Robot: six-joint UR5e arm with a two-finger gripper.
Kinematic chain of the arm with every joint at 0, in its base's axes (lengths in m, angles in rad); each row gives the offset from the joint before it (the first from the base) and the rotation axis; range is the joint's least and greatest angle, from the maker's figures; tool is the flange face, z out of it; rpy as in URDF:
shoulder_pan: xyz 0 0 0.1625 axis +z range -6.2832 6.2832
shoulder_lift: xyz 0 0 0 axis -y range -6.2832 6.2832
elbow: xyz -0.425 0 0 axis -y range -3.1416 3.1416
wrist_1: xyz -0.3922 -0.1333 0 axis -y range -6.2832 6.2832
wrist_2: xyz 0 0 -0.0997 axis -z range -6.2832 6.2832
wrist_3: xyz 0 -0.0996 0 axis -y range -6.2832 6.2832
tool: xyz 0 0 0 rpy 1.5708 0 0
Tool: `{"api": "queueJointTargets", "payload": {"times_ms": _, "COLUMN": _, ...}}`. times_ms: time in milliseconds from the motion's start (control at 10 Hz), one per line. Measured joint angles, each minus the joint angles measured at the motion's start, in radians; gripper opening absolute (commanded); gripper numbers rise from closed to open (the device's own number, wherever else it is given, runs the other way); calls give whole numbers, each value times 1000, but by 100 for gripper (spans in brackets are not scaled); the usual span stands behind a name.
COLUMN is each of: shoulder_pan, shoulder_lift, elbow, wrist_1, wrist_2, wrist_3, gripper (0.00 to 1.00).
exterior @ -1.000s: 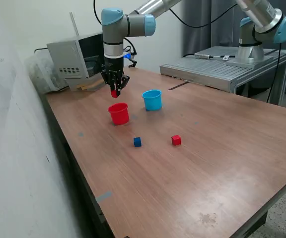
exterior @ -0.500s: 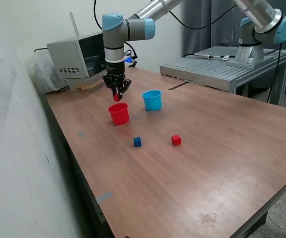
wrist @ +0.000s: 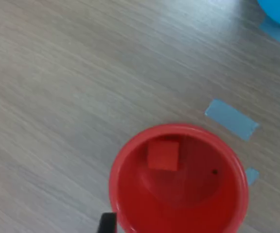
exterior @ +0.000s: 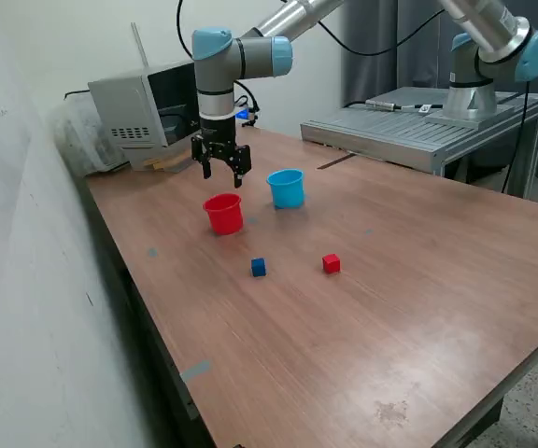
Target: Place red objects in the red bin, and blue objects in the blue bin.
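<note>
Hovering right above the red cup (exterior: 223, 213), the gripper (exterior: 222, 173) has its jaws spread apart and empty; one red cube (wrist: 163, 155) sits inside the cup, which only the wrist view shows, since the exterior view can't see over the rim; the exterior view alone shows the other red cube (exterior: 331, 264) and a blue cube (exterior: 258, 268) on the table (exterior: 418, 280), nearer the camera than the red cup, with the blue cup (exterior: 287, 188) just beside it; those cubes look light and rigid, so I'd pinch flat opposite faces.
</note>
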State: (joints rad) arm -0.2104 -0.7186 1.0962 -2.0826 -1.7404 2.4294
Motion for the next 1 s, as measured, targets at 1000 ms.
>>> {"api": "queueJointTargets", "payload": {"times_ms": 1000, "shoulder_pan": 289, "shoulder_lift": -225, "elbow": 290, "wrist_1": 2, "wrist_2": 201, "wrist_3": -304, "gripper": 100}}
